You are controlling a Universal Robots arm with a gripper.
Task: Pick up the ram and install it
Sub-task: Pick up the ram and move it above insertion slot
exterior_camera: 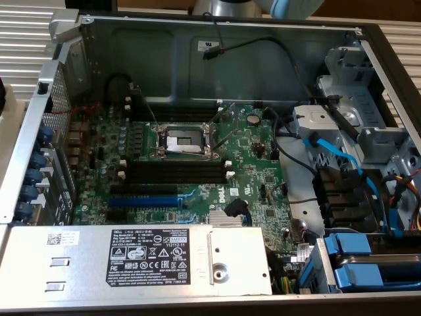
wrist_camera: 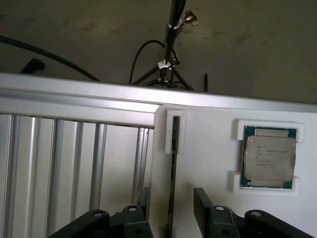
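Ram (wrist_camera: pixel 173 148) is straddled at its near end by the tool (wrist_camera: pixel 171 201), jaws parted and untouching; beyond, it is seated edgewise in a slot along one edge of the white holder (wrist_camera: pixel 208 148). Jaws are best centred, then closed squarely on the flat faces.

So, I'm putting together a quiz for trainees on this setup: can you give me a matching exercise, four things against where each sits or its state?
Things:
1. ram
2. processor chip
3. blue expansion slot
4. gripper

Places or states:
A. on the motherboard, beside the black memory slots
B. standing on edge in a narrow groove of the white holder
C. lying flat in a square recess of the white holder
D. open, straddling the ram

Pairs: 1-B, 2-C, 3-A, 4-D
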